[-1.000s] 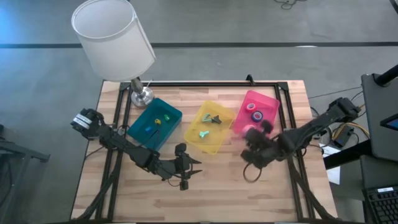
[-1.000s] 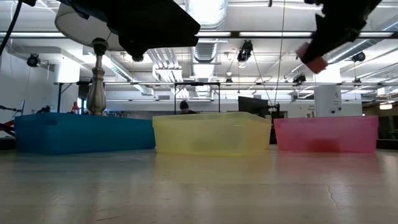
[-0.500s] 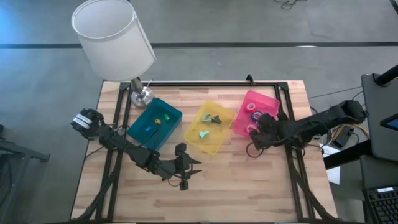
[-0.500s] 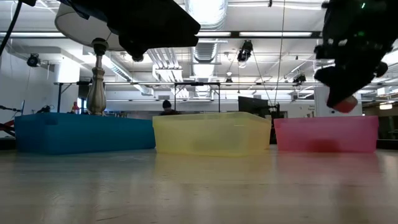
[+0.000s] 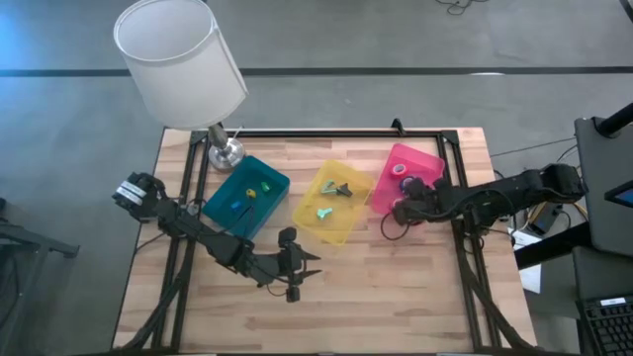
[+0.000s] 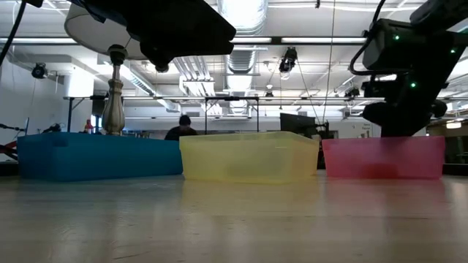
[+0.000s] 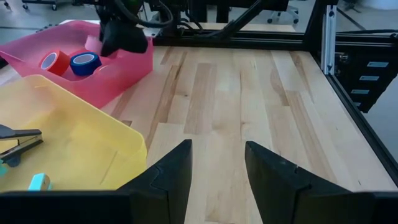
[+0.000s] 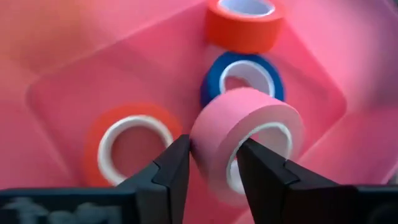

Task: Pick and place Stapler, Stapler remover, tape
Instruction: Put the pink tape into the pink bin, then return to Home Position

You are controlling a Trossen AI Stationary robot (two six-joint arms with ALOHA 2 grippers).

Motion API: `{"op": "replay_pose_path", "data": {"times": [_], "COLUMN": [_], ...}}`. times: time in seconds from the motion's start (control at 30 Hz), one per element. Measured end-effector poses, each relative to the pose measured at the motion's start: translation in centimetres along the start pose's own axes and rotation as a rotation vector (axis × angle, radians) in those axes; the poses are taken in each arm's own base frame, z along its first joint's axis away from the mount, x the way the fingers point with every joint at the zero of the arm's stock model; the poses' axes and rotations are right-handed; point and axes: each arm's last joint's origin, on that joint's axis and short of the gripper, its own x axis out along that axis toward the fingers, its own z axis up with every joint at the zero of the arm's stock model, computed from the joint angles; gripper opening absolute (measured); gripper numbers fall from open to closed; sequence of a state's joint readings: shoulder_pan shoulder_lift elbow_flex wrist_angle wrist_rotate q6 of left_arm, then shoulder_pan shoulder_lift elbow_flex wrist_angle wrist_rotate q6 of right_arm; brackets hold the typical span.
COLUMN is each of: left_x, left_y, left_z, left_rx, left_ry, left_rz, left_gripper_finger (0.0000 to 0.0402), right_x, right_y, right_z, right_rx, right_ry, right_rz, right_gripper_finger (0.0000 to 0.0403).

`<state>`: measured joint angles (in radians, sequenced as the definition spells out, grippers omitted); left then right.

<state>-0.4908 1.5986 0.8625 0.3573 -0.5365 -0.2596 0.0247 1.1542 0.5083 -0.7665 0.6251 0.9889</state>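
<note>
My right gripper (image 8: 213, 165) is part open around the pink tape roll (image 8: 245, 127) and hangs low inside the pink bin (image 5: 423, 158), at its near end (image 5: 404, 208). On the bin floor below lie a blue roll (image 8: 244, 76) and two red rolls (image 8: 245, 18) (image 8: 127, 146), each flat on its side. My left gripper (image 5: 300, 267) is open, hovering over bare table in front of the yellow bin; its fingers (image 7: 168, 174) show apart in the left wrist view. My right gripper has opened on the pink tape roll, its wall (image 8: 214, 140) loose between the two fingers, one by the outer band and one at the open centre. It comes from above, slanting down. The roll is lifted clear and tilted, its opening turned sideways above the other rolls.
A teal bin (image 5: 247, 198) with small items, a yellow bin (image 5: 331, 203) with staple removers and the pink bin stand in a row. A lamp (image 5: 178, 59) with a metal base (image 5: 226, 153) stands at the far left corner. Bare wood lies along the near side.
My right gripper, shut on the pink roll earlier and now part open around it, has moved from over the table near the pink bin toward the far edge and down into the bin. In the low view it has sunk from high up to behind the bin's rim.
</note>
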Motion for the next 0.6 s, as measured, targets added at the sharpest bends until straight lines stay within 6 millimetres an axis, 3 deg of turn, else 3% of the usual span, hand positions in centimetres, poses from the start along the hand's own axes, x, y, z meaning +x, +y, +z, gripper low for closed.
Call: {"op": "replay_pose_path", "data": {"times": [0.33, 0.6], "left_x": [0.0, 0.0], "left_y": [0.0, 0.0], "left_z": [0.0, 0.0], "left_rx": [0.000, -0.001], "left_ry": [0.000, 0.000], "left_rz": [-0.001, -0.001], "left_gripper_finger": [0.0153, 0.0153], "right_x": [-1.3, -4.3], "right_y": [1.0, 2.5], "right_z": [1.1, 3.7], "right_rx": [-0.030, -0.025], "right_ry": [0.102, 0.029], "right_rz": [0.137, 0.254], "right_gripper_finger": [0.0171, 0.0150]}}
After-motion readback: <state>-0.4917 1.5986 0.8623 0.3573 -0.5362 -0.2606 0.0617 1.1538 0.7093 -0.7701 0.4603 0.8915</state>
